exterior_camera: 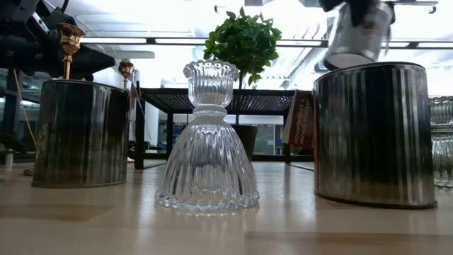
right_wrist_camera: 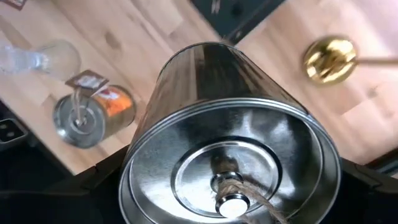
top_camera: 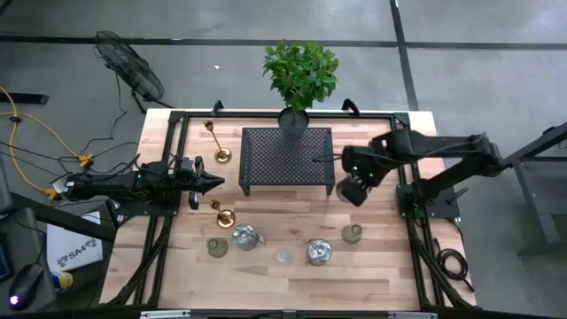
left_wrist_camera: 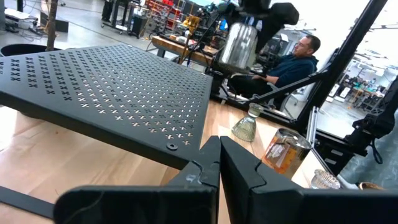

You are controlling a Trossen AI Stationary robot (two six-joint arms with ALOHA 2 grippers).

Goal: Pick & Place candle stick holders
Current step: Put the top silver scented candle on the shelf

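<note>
Silver holder (right_wrist_camera: 224,155) upright in right gripper (top_camera: 353,189)

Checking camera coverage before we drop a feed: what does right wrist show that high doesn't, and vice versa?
Only right wrist: the inside of the silver holder gripped by the right gripper, with twine at its bottom, and the orange label on a second silver holder.
Only high: the left gripper, shut and empty; the potted plant; a greenish holder.
Both: the held holder, the clear glass holder, and the black perforated stand, though right wrist catches only a corner of it.
</note>
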